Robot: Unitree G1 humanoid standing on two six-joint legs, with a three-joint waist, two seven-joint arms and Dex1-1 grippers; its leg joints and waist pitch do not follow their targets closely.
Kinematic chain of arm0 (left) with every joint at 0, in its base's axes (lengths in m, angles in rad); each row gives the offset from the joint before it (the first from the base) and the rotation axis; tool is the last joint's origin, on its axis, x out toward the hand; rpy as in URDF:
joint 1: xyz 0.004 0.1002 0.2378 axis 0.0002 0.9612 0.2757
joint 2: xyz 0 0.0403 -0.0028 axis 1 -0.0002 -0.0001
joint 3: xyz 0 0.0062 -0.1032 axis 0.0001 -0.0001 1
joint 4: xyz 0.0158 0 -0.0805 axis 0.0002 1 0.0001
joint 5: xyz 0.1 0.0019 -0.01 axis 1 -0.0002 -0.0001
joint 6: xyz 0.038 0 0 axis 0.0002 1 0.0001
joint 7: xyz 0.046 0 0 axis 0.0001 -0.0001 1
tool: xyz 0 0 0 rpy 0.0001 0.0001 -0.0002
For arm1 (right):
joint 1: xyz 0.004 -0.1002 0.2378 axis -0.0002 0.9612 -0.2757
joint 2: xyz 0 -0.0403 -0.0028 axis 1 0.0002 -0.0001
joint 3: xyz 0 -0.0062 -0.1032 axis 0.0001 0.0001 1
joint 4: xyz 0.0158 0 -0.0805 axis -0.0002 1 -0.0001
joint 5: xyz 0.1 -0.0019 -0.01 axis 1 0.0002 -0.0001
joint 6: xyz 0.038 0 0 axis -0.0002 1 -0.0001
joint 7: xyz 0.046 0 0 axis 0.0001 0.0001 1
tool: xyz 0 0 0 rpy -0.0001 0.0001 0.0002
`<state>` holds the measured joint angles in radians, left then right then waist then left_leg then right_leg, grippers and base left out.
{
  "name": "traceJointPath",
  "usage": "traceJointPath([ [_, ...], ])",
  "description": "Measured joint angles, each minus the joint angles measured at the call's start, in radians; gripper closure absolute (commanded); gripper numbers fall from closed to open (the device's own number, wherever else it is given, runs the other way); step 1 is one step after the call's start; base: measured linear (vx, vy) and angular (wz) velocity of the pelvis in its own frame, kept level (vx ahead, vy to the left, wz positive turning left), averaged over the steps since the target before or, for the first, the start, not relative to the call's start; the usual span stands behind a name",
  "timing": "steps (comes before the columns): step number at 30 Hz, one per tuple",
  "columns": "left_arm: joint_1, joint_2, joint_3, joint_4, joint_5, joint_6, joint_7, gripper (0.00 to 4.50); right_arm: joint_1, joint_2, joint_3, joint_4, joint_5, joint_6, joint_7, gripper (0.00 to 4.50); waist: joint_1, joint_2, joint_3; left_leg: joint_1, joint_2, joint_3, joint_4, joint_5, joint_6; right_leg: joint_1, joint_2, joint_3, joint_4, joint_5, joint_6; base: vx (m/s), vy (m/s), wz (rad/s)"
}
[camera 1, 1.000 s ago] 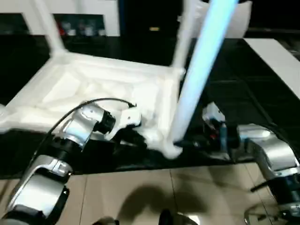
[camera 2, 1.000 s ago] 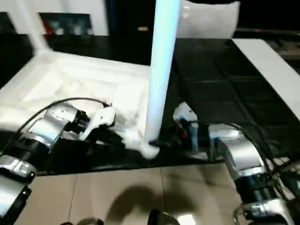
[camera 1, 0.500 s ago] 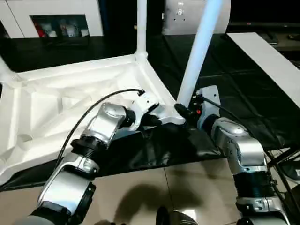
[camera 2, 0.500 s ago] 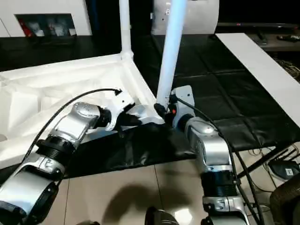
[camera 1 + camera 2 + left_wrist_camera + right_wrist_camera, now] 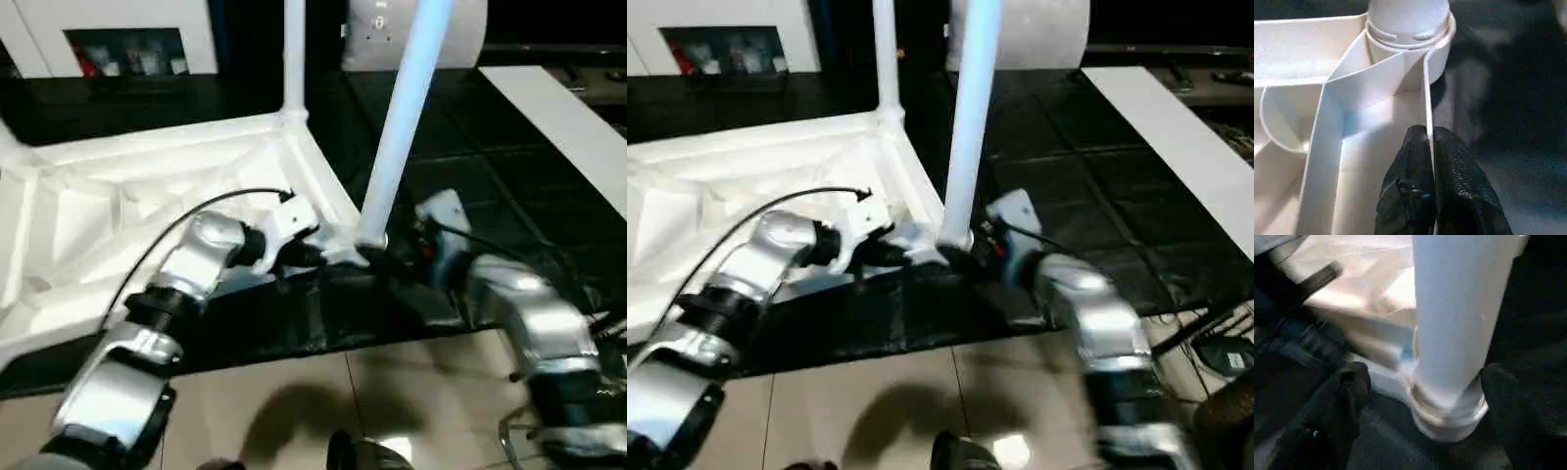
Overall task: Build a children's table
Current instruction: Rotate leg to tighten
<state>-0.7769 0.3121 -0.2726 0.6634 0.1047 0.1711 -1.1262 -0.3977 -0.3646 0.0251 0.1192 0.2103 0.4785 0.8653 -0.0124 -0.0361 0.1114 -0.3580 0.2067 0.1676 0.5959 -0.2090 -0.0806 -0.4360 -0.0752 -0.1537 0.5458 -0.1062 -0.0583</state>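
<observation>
Two fingers of my right gripper (image 5: 1422,396) now stand apart, wider than before, either side of the leg (image 5: 402,127); left gripper (image 5: 1431,147) stays pinched on the table top's (image 5: 127,196) rim rib just beside that leg's socket.

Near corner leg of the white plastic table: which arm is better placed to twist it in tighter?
Right. The right gripper has open fingers on both sides of the upright white round leg at its base. The left gripper is shut on the white ribbed table top's edge wall, steadying it.

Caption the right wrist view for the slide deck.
Right gripper open, fingers either side of a white table leg seated in the upturned tabletop's corner socket.
</observation>
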Motion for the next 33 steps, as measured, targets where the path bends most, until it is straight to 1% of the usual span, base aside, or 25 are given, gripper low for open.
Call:
traceJointPath([
  [1,0.002,0.022,-0.013,0.0,-0.003,-0.033,-0.042,4.5,0.005,-0.046,0.009,0.0,0.019,0.0,0.07,0.27,0.005,0.0,0.0,0.0,0.0,0.0,0.0,0.0,0.0,0.0,0.0,0.0,0.0,0.0,0.0,0.0,0.0,0.0],
  [2,0.004,0.037,-0.019,0.0,-0.008,-0.051,-0.072,4.5,0.006,-0.076,0.012,0.0,0.029,0.0,0.115,0.22,0.007,0.0,0.0,0.0,0.0,0.0,0.0,0.0,0.0,0.0,0.0,0.0,0.0,0.0,0.0,0.0,0.0,0.0],
  [4,0.009,0.072,-0.037,0.0,-0.015,-0.099,-0.15,4.5,0.005,-0.139,0.022,0.0,0.039,-0.005,0.217,0.1,0.021,0.0,0.0,0.0,0.0,0.0,0.0,0.0,0.0,0.0,0.0,0.0,0.0,0.0,0.0,0.0,0.0,0.0],
  [7,0.008,0.095,-0.057,0.0,-0.014,-0.152,-0.223,4.5,-0.001,-0.161,0.03,0.006,0.053,-0.021,0.289,0.1,0.039,-0.001,0.0,0.005,0.0,0.001,0.002,0.0,0.0,0.001,-0.001,0.001,0.001,0.0,0.0,0.0,0.0,0.0],
  [10,0.008,0.108,-0.075,0.0,-0.017,-0.19,-0.296,4.5,-0.027,-0.188,0.064,0.035,0.055,-0.053,0.357,0.1,0.05,-0.001,0.0,0.005,0.0,0.001,0.003,0.0,0.0,0.001,-0.002,0.001,0.002,0.0,0.0,0.0,0.0,0.0],
  [12,0.008,0.11,-0.083,0.0,-0.023,-0.199,-0.328,4.5,-0.042,-0.198,0.07,0.053,0.055,-0.076,0.391,0.1,0.056,-0.001,0.0,0.005,0.0,0.002,0.003,0.0,0.0,0.001,-0.002,0.001,0.002,0.0,0.0,0.0,0.0,0.0],
  [13,0.008,0.112,-0.087,0.0,-0.026,-0.206,-0.342,4.5,-0.046,-0.204,0.077,0.058,0.056,-0.086,0.413,0.27,0.059,-0.001,-0.001,0.005,0.0,0.002,0.003,0.0,0.0,0.001,-0.002,0.001,0.003,0.0,0.0,0.0,0.0,0.0],
  [15,0.008,0.114,-0.093,0.0,-0.03,-0.217,-0.357,4.5,-0.047,-0.207,0.09,0.063,0.056,-0.093,0.432,0.27,0.063,-0.001,-0.001,0.005,0.0,0.002,0.003,0.0,0.0,0.001,-0.002,0.001,0.004,0.0,0.0,0.0,0.0,0.0],
  [20,0.007,0.116,-0.103,0.0,-0.033,-0.245,-0.403,4.5,-0.073,-0.193,0.136,0.099,0.056,-0.102,0.491,0.78,0.072,-0.001,-0.001,0.006,0.0,0.002,0.005,0.0,-0.001,0.001,-0.002,0.001,0.006,0.0,0.0,0.0,0.0,0.0],
  [22,0.007,0.114,-0.107,0.0,-0.033,-0.253,-0.416,4.5,-0.077,-0.18,0.145,0.102,0.057,-0.123,0.505,0.98,0.075,-0.002,-0.001,0.005,0.0,0.002,0.006,0.0,-0.001,0.001,-0.002,0.001,0.007,0.0,0.0,0.0,0.0,0.0],
  [23,0.007,0.112,-0.108,0.0,-0.033,-0.256,-0.418,4.5,-0.078,-0.173,0.149,0.107,0.057,-0.133,0.508,0.98,0.075,-0.002,-0.001,0.005,0.0,0.002,0.006,0.0,-0.001,0.001,-0.003,0.001,0.007,0.0,0.0,0.0,0.0,0.0],
  [27,0.007,0.11,-0.112,0.0,-0.033,-0.261,-0.418,4.5,-0.085,-0.151,0.162,0.139,0.056,-0.164,0.517,1.36,0.072,-0.002,0.0,0.005,0.0,0.002,0.007,0.0,-0.001,0.001,-0.003,0.001,0.008,0.0,0.0,0.0,0.0,0.0],
  [31,0.007,0.11,-0.112,0.0,-0.033,-0.264,-0.418,4.5,-0.088,-0.147,0.173,0.141,0.057,-0.166,0.526,1.76,0.072,-0.002,-0.001,0.006,0.0,0.002,0.007,0.001,-0.001,0.001,-0.003,0.001,0.008,0.0,0.0,0.0,0.0,0.0],
  [32,0.007,0.11,-0.112,0.0,-0.033,-0.265,-0.418,4.5,-0.09,-0.147,0.176,0.141,0.058,-0.162,0.532,1.76,0.072,-0.002,-0.001,0.006,0.0,0.002,0.007,0.001,-0.001,0.001,-0.003,0.001,0.008,0.0,0.001,0.0,0.0,0.0],
  [33,0.007,0.109,-0.112,0.0,-0.033,-0.266,-0.418,4.5,-0.091,-0.146,0.179,0.141,0.059,-0.158,0.537,1.91,0.072,-0.002,-0.001,0.005,0.0,0.002,0.007,0.001,-0.001,0.001,-0.003,0.001,0.008,0.0,0.001,0.0,0.0,0.0],
])
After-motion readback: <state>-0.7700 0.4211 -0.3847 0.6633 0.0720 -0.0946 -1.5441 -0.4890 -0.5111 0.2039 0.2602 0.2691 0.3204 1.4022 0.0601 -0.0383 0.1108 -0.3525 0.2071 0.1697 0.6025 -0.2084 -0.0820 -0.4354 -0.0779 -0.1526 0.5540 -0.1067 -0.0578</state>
